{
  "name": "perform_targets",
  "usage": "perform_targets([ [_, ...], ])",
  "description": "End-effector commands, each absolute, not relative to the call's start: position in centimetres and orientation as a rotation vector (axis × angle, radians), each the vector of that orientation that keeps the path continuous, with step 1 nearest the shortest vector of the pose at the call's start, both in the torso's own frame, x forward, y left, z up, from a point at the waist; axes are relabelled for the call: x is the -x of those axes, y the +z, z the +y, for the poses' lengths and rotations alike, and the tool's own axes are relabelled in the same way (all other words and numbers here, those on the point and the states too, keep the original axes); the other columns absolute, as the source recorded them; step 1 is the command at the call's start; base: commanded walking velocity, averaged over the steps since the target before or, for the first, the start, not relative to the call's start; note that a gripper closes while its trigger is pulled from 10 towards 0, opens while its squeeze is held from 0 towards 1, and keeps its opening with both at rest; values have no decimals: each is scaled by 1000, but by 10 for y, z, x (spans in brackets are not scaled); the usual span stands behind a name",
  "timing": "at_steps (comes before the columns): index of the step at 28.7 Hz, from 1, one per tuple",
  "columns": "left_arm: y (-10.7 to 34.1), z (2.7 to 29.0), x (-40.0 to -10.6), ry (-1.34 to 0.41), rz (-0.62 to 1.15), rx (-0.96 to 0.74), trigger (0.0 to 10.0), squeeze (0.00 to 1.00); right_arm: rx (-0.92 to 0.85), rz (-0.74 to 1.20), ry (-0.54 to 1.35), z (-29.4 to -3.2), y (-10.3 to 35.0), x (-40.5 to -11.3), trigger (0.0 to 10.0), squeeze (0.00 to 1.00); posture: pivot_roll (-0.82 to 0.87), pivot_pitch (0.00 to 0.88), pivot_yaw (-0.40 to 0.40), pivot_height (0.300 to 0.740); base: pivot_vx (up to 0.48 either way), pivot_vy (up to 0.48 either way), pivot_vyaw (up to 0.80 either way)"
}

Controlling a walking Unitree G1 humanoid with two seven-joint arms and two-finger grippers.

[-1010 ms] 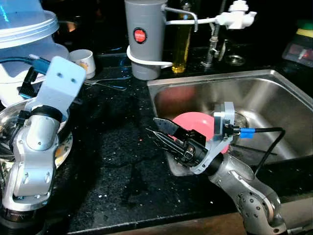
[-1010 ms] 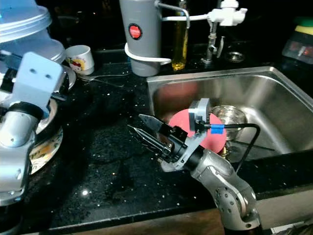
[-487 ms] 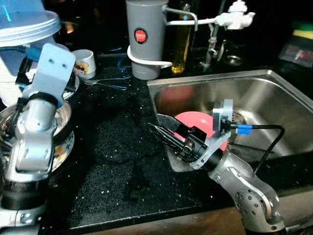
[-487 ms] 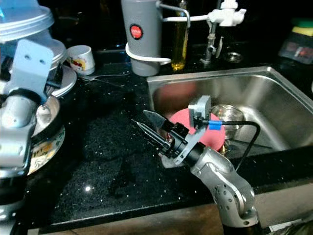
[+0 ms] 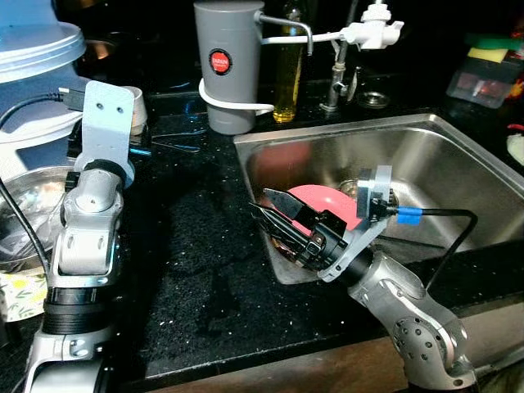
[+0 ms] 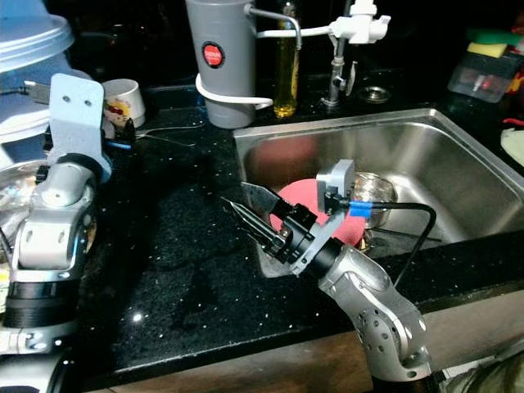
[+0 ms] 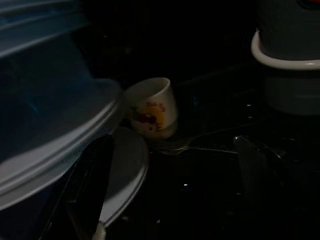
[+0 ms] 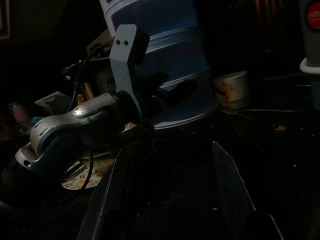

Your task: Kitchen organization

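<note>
Left wrist view puts the small printed cup [image 7: 151,107] on the black surface [image 5: 196,246], beside stacked plastic tubs, well ahead of the left gripper [image 7: 175,190], fingers spread. A careless reach could topple it. Right gripper [image 5: 274,214], fingers apart, hovers at the sink [image 5: 458,155] edge, near a pink plate [image 5: 323,203]. Dim kitchen.

Pink plate [image 5: 321,202]: round, tilted in the steel sink [image 5: 458,164].
White cup [image 7: 151,108]: printed, upright on the black counter [image 5: 196,246].
</note>
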State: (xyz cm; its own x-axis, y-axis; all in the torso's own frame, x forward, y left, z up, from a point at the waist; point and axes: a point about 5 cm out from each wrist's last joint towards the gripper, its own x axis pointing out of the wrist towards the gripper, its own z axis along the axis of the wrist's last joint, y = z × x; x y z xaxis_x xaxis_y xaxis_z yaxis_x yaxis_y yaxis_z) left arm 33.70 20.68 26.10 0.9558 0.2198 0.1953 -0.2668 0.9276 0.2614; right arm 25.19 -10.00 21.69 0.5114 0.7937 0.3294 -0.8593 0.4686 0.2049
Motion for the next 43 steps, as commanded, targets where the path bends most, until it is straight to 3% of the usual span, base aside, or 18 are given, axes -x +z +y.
perform_targets([
  [1,258,209,-339,274,-127,-283,10000,0,-356,-199,1082,-97,219,-244,10000,0,-16,24,-17,740,0,0,0],
  [11,263,214,-327,349,-97,-293,10000,0,-340,-138,1298,-86,212,-218,10000,0,-8,40,-15,740,0,0,88],
  [29,296,213,-308,272,-234,-367,10000,0,-348,-143,1270,-89,210,-224,10000,0,17,49,-20,740,0,0,800],
  [43,304,198,-308,117,-272,-273,10000,0,-336,-144,1218,-90,209,-230,10000,0,12,49,-21,740,0,0,685],
])
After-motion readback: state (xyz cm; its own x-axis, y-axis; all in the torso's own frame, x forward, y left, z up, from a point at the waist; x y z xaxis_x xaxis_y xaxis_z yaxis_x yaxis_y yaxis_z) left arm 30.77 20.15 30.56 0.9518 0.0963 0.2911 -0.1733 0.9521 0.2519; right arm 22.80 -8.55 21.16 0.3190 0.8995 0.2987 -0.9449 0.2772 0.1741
